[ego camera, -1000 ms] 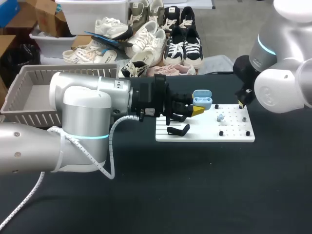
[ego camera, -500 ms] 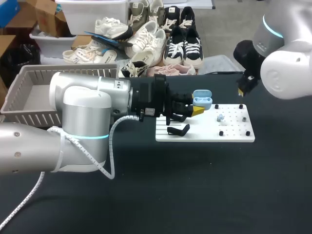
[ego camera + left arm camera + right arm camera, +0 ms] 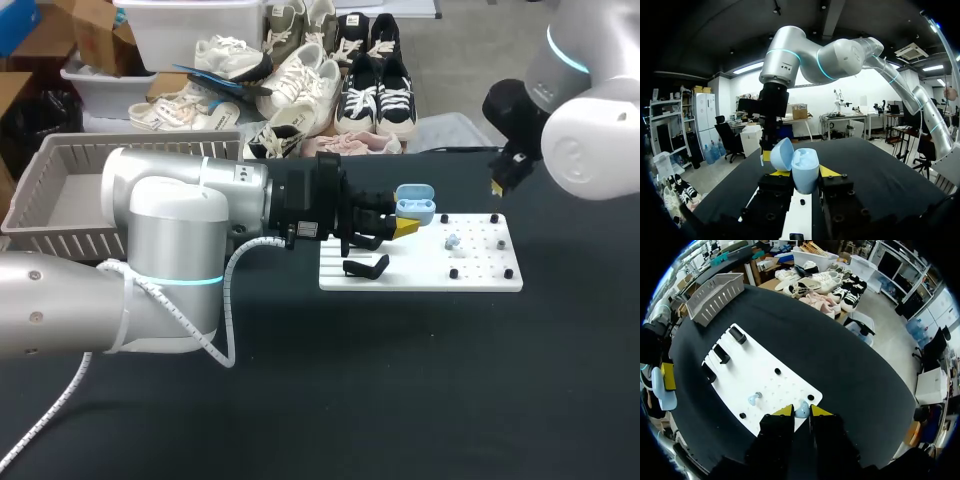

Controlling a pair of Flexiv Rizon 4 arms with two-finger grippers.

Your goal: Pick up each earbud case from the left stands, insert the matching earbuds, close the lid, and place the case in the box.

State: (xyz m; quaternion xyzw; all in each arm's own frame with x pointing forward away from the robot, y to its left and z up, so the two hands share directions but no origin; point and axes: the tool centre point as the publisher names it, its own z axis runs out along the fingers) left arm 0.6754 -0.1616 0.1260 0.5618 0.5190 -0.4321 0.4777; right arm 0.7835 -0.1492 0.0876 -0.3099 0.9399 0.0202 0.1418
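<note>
Head view, status?
— Open earbud case [image 3: 415, 205] is clamped in left gripper [image 3: 408, 222] above white board [image 3: 480, 275]. Earbud [image 3: 801, 411] is pinched in narrow right gripper [image 3: 497, 186]; case lies to its left, well apart.

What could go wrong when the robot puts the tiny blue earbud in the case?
1. The earbud is tiny and pinched only at the tips of the right gripper. It might slip out and drop onto the table on the way over.
2. The left gripper holds the case up in the air, lid open. If the earbud comes down off-centre, it might miss its slot or push the case crooked.
</note>
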